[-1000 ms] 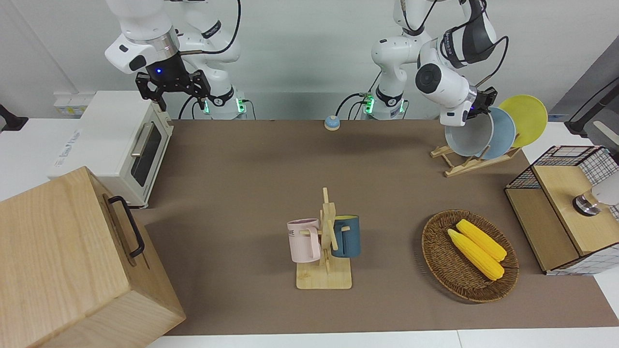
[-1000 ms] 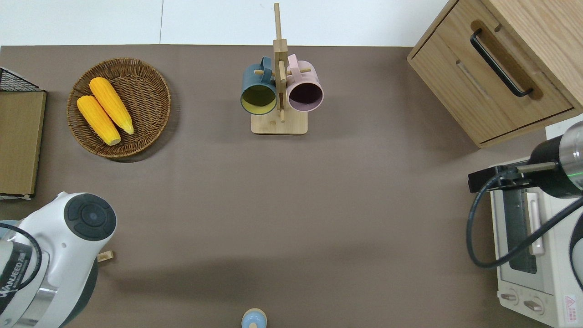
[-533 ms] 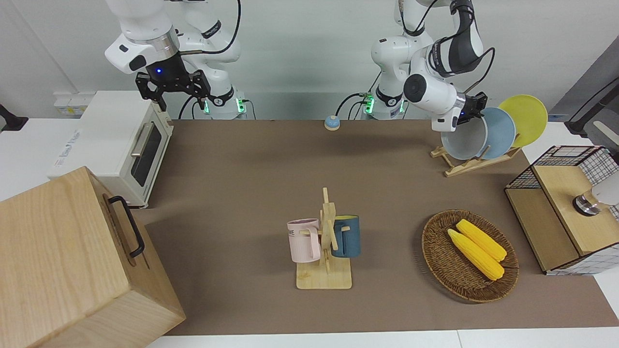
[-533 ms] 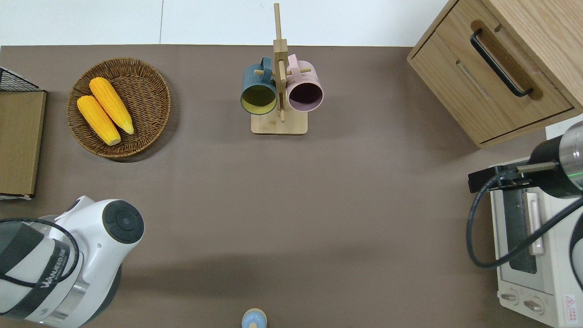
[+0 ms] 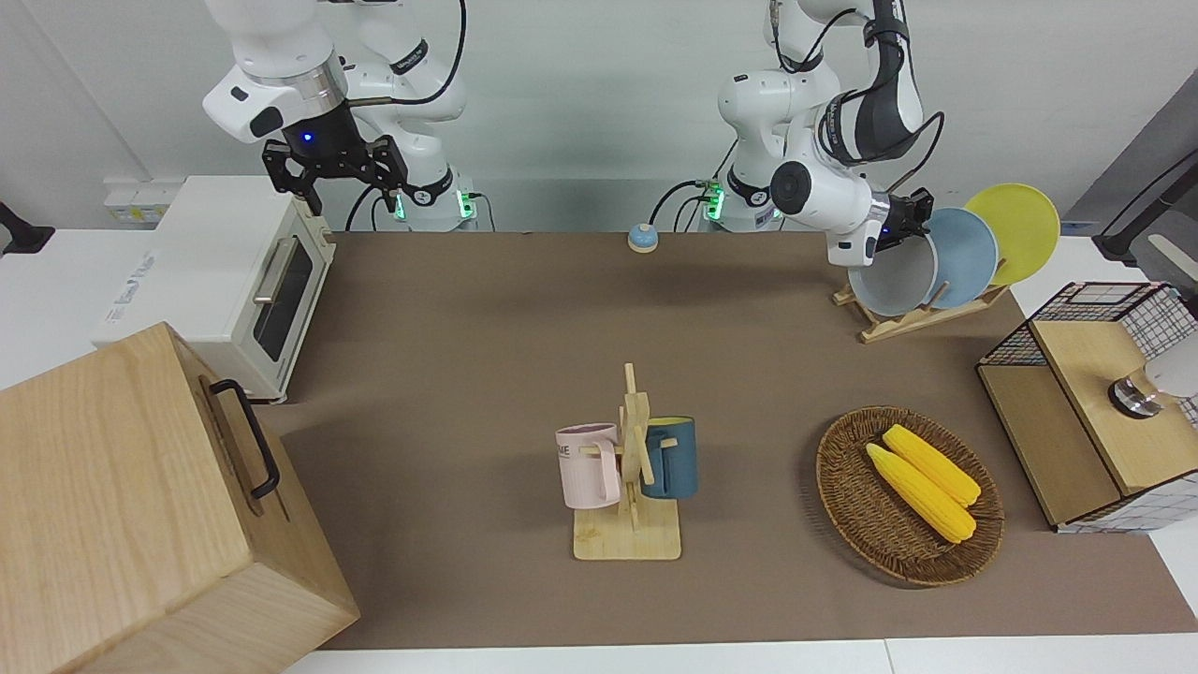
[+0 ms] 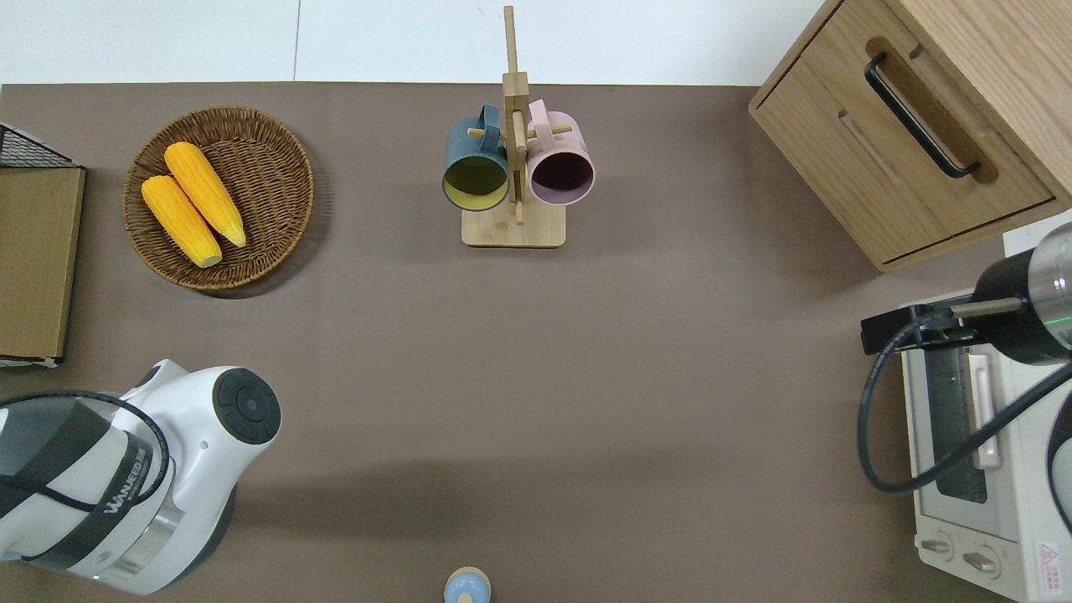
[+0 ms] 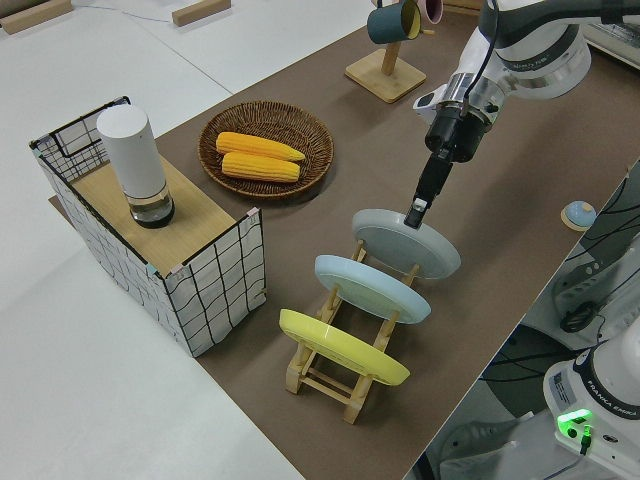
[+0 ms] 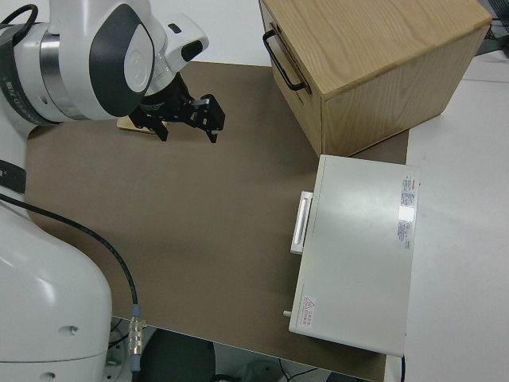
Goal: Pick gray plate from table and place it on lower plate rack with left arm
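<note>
The gray plate is seen leaning in the end slot of the lower plate rack, at the rack end toward the middle of the table. The left gripper is seen at the plate's upper rim, with its fingers closed on that rim from above; in the left side view the fingertips are touching the rim edge, the plate face sloping away below them. In the front view the gripper is mostly visible just right of the wrist of the left arm, and the plate is seen below it. A sky-blue plate is slotted just beside the gray one, and a yellow plate is held in the next slot along, toward the left arm's end of the table. Farther from the robots, a wicker basket with two corn cobs is seen, and a mug stand with a pink and a blue mug near the table middle. The right arm is parked; its gripper is seen with fingers spread apart
</note>
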Tool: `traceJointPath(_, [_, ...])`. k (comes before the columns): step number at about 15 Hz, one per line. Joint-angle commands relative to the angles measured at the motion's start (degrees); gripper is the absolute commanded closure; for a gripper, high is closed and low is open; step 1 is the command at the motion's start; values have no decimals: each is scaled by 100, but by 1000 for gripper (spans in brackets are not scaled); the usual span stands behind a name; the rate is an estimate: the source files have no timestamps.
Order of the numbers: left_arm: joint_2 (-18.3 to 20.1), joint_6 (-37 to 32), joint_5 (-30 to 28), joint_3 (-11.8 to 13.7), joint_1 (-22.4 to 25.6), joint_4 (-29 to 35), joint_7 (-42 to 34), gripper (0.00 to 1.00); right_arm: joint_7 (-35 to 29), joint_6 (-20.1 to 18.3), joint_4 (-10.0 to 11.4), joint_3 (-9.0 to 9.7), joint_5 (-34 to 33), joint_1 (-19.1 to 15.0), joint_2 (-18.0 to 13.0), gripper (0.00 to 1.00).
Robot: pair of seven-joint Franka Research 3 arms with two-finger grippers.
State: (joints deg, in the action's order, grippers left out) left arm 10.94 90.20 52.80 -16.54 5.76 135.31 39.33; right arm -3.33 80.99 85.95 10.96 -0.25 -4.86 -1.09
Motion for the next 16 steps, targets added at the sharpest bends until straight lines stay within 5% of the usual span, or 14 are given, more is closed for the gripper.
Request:
traceJointPath(1, [-117,-20,239,37,-49,65,136,1000,-1,-83,-35,29,43,-41,-14,11])
traceJointPath(14, [-513,-64,494,46,-93,4,435,1000,-1,-83,-35,38,43,-41,-14,13])
traceJointPath(16, [-505,-55,512,46,-93,-5,426,714,-1,-83,-35,38,43,-41,-14,13])
